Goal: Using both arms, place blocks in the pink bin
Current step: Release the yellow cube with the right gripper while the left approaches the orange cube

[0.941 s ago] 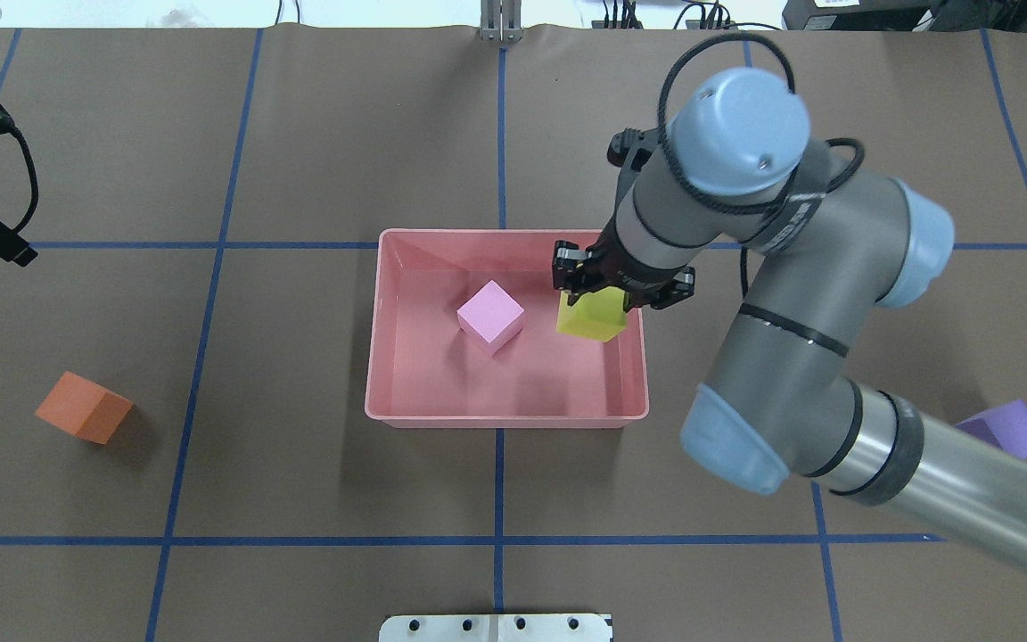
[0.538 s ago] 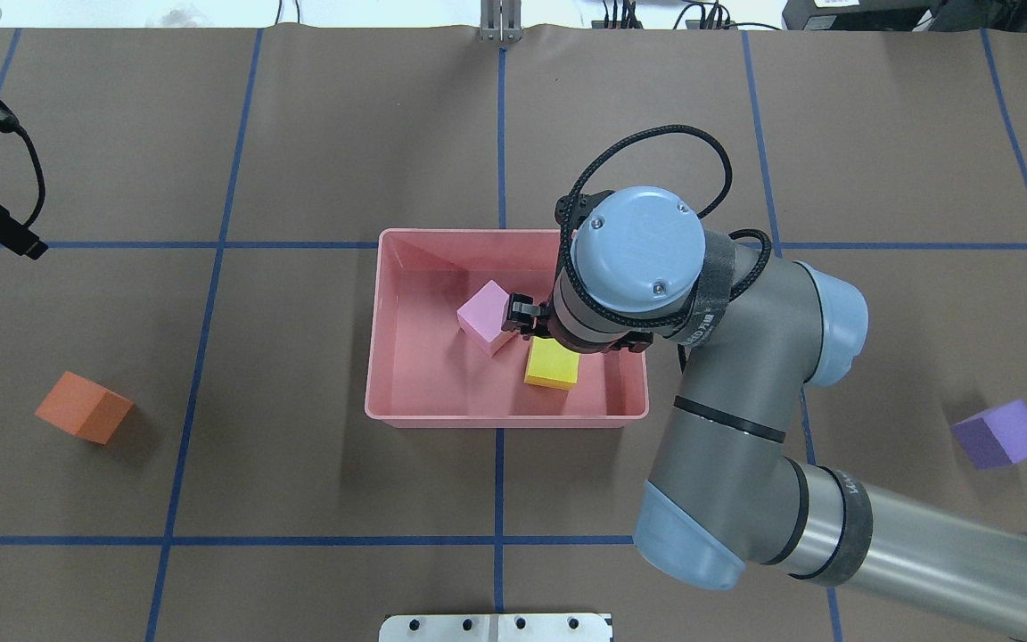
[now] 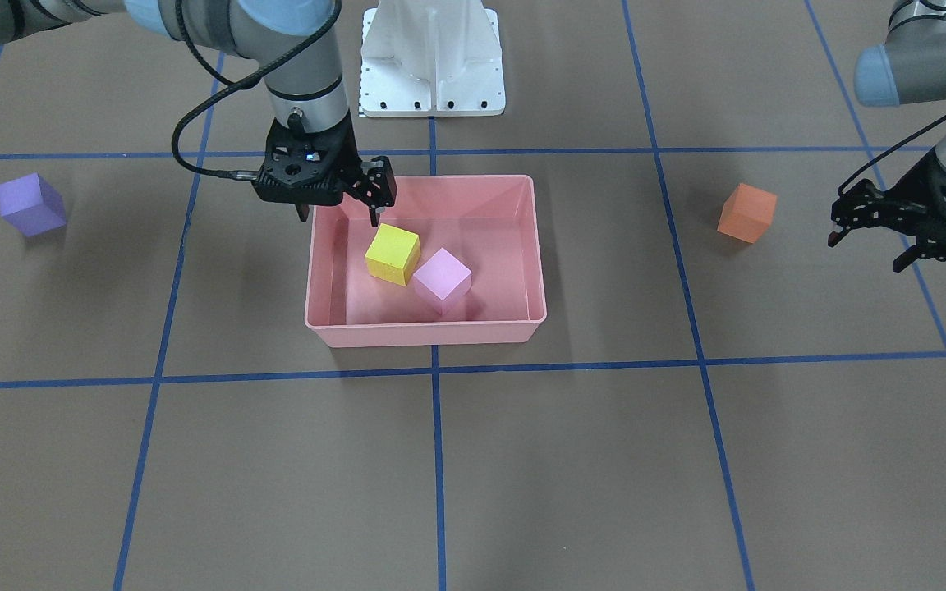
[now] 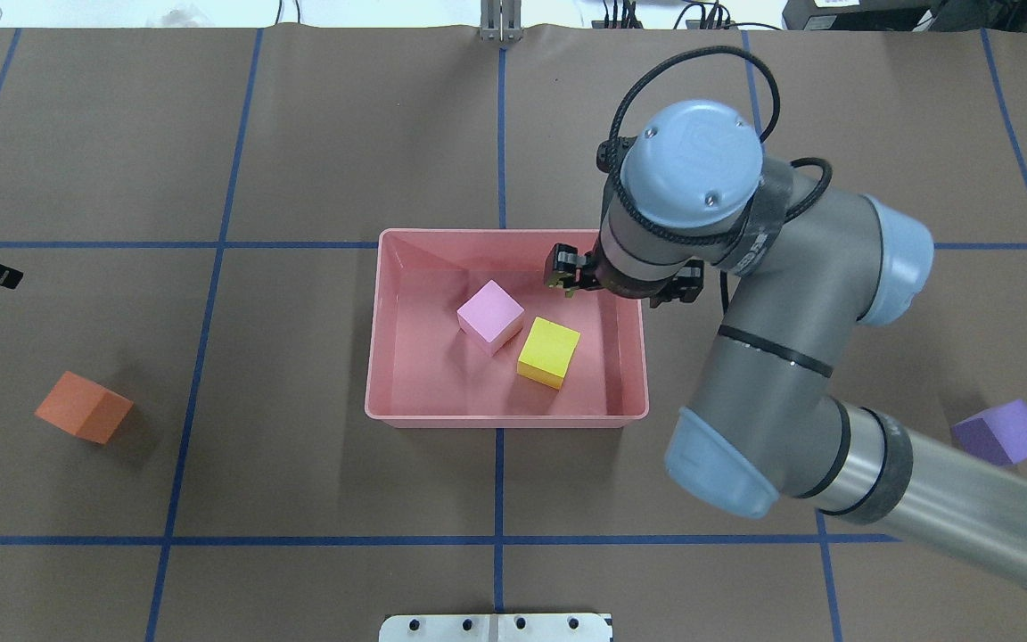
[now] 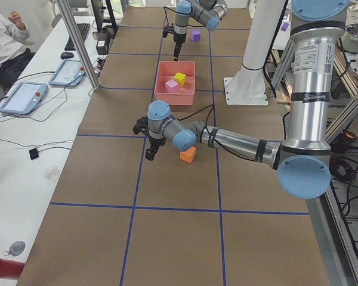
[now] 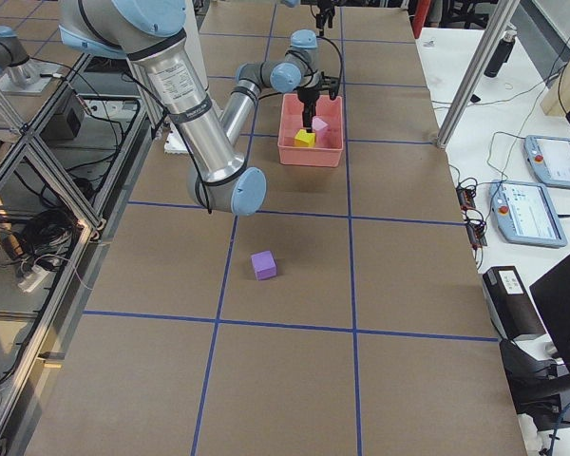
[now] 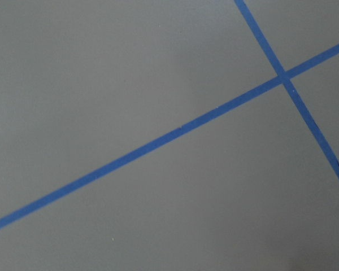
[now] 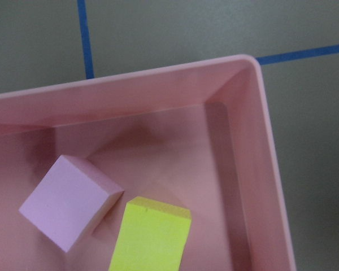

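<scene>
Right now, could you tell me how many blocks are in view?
4: yellow block and lilac block inside the pink bin; orange block on the robot's left; purple block on its right.

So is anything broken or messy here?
Nothing is broken or spilled. The yellow block and the pink block sit inside the pink bin, just turned crooked to its walls. The orange block and the purple block are out on the table, not yet in the bin.
</scene>
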`<state>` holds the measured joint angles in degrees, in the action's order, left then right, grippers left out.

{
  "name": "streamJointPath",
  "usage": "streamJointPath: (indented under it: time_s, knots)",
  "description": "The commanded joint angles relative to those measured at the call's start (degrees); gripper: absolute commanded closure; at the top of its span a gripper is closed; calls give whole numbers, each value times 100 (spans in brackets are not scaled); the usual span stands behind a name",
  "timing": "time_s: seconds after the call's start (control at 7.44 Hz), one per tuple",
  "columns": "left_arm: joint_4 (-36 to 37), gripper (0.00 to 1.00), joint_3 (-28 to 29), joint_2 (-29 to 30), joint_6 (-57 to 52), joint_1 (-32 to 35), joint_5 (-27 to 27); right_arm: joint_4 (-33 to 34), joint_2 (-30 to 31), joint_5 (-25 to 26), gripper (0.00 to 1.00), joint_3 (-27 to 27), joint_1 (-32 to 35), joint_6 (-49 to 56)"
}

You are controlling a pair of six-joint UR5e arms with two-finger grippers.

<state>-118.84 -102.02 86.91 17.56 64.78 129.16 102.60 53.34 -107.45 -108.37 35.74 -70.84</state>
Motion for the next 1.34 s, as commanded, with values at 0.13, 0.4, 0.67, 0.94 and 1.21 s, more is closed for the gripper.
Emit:
streamJointPath:
  time_s: [0.13, 0.4, 0.67, 0.94, 1.21]
  knots:
    - [-922, 0, -746, -928, 1359, -577, -57, -29, 754, -881, 0, -280, 1063, 1919]
    - [-922, 0, -1021, -965, 2326, -1673, -1081, -535, 1526, -1242, 0, -430, 1486, 2608]
    - [-913, 0, -996, -1132, 2357, -2213, -1533, -2017, 2711, -1313, 0, -430, 1611, 2707]
    - [-896, 0, -943, -1123, 2357, -2443, -1578, -2454, 3277, -1305, 0, -448, 1664, 2725]
    - [-896, 0, -768, -1053, 2304, -2479, -1578, -2525, 3367, -1296, 0, -448, 1664, 2725]
